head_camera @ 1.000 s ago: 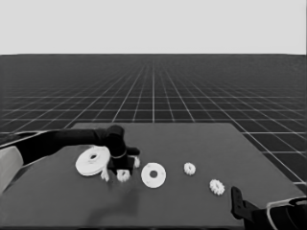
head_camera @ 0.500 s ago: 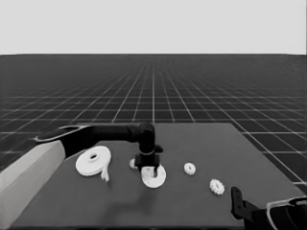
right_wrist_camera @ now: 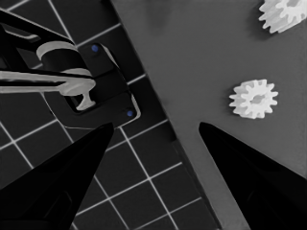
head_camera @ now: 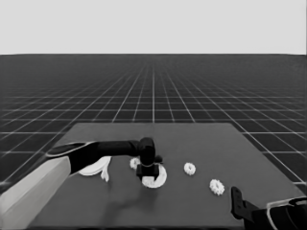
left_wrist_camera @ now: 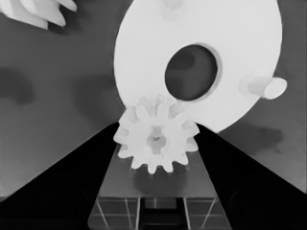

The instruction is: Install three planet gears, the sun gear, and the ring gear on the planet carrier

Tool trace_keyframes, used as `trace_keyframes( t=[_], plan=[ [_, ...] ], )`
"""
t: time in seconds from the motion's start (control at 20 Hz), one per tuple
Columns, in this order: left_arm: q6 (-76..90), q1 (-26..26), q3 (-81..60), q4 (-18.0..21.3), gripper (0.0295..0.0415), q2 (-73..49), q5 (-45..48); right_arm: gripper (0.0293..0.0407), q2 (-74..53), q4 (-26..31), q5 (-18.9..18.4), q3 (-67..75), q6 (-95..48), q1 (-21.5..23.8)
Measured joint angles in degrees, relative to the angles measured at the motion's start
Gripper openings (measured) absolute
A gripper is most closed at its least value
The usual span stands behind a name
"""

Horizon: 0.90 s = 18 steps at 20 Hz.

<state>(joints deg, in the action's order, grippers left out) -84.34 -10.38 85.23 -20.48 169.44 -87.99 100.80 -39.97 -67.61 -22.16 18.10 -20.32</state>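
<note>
My left gripper reaches in from the left and hangs over the near-left rim of the planet carrier, the smaller round part. In the left wrist view it is shut on a planet gear, held at the edge of the carrier, whose centre hole and upright pegs show. A loose gear lies just left of the carrier. Two more gears lie to the right. The ring gear, the larger round part, is partly hidden behind the left arm.
A thin white piece lies by the ring gear. My right gripper waits open at the table's near right corner; its wrist view shows its fingers apart, two gears and dark machinery past the edge.
The left arm has carried a gear from beside the ring gear rightward to the planet carrier and lowered over its rim. The right arm has not moved.
</note>
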Motion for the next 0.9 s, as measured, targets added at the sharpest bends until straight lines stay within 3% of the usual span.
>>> trace_keyframes(
  t=[0.1, 0.2, 0.25, 0.6, 0.7, 0.9],
  plan=[
    [0.0, -0.1, 0.1, -0.1, 0.0312, 0.0, 0.0, 0.0385, 0.0, 0.0, 0.0, 0.0, 0.0, 0.0],
    [0.1, -0.1, 0.1, -0.1, 0.0372, 0.0, 0.0, 0.0385, 0.0, 0.0, 0.0, 0.0, 0.0, 0.0],
    [0.1, -0.1, 0.1, -0.1, 0.0381, 0.0, 0.1, 0.0385, 0.0, 0.0, 0.0, 0.0, 0.0, 0.0],
    [0.1, -0.1, 0.1, -0.1, 0.0385, 0.0, 0.1, 0.0385, 0.0, 0.0, 0.0, 0.0, 0.0, 0.0],
    [-3.1, 6.0, -4.3, 5.9, 0.0385, -0.9, -1.6, 0.0385, 0.0, 0.0, 0.0, 0.0, 0.0, 0.0],
    [-3.9, 9.3, -5.4, 9.1, 0.0385, -1.0, -1.7, 0.0385, 0.0, 0.0, 0.0, 0.0, 0.0, 0.0]
  ],
)
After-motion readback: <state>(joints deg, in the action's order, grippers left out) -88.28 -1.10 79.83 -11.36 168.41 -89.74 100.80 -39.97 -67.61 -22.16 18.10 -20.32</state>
